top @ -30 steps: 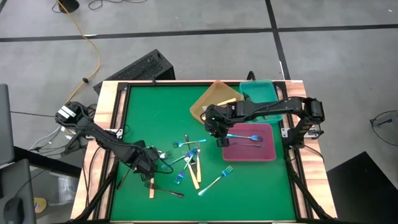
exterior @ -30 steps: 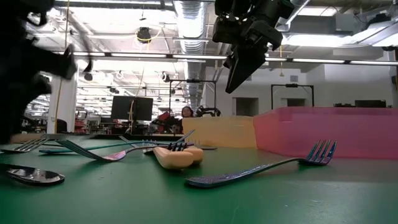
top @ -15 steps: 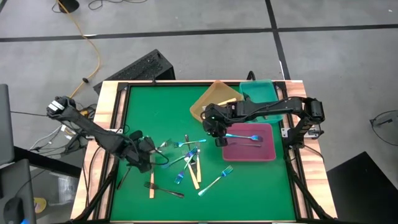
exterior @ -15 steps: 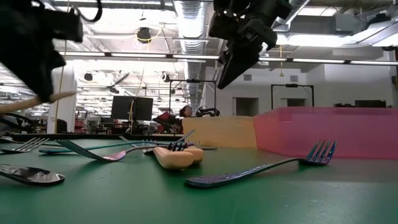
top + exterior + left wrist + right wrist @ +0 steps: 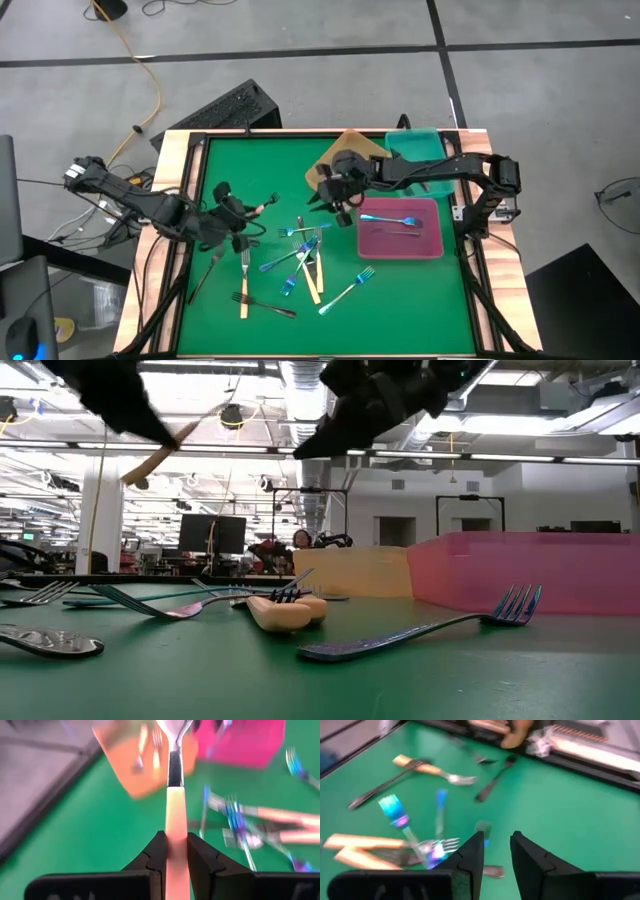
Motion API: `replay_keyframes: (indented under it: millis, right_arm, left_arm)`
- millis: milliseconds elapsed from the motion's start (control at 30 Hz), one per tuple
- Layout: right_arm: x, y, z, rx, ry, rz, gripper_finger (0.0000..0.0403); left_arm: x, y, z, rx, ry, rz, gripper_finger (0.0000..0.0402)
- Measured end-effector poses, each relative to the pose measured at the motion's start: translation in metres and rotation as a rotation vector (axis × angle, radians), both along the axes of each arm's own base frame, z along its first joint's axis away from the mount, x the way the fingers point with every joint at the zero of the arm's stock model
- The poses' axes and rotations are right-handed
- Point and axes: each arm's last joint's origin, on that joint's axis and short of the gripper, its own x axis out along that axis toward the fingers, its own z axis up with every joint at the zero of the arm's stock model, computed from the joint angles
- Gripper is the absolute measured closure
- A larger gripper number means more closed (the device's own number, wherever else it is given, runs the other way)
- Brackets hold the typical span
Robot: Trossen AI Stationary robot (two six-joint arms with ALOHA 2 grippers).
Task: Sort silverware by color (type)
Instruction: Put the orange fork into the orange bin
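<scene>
We see two blue forks [image 5: 390, 220] lying in the pink tray [image 5: 432, 245], cream-handled ones in the orange tray [image 5: 325, 172]; the teal tray [image 5: 420, 145] is partly hidden. Left gripper [image 5: 171, 851] clamps a cream-handled fork [image 5: 174, 815] above the mat; right gripper [image 5: 494, 851] hovers parted, empty, over the pile [image 5: 300, 255]. No readable writing.

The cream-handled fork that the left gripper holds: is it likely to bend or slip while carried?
Probably stiff: the cream-handled fork juts straight out of the left gripper, no sag visible. The smooth handle is pinched partway along, so it might pivot or slip. It looks thin, so likely light.
</scene>
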Motion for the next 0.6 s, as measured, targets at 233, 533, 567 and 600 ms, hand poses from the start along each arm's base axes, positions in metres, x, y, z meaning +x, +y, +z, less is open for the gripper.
replay_keyframes:
  millis: [233,533,567,600]
  right_arm:
    - [-0.002,-0.014,-0.008,0.099,-0.120,-0.047,0.0285]
    - [0.001,-0.003,-0.004,0.090,-0.200,-0.011,0.0284]
    - [0.002,-0.003,-0.004,0.089,-0.203,-0.010,0.0285]
    - [0.002,-0.002,-0.003,0.089,-0.208,-0.007,0.0284]
  left_arm:
    - [0.009,0.011,0.027,0.135,-0.168,-0.073,0.0368]
    - [0.026,0.032,0.025,0.206,-0.308,-0.191,0.0368]
    - [0.027,0.035,0.023,0.207,-0.318,-0.190,0.0367]
    - [0.027,0.038,0.022,0.213,-0.334,-0.187,0.0366]
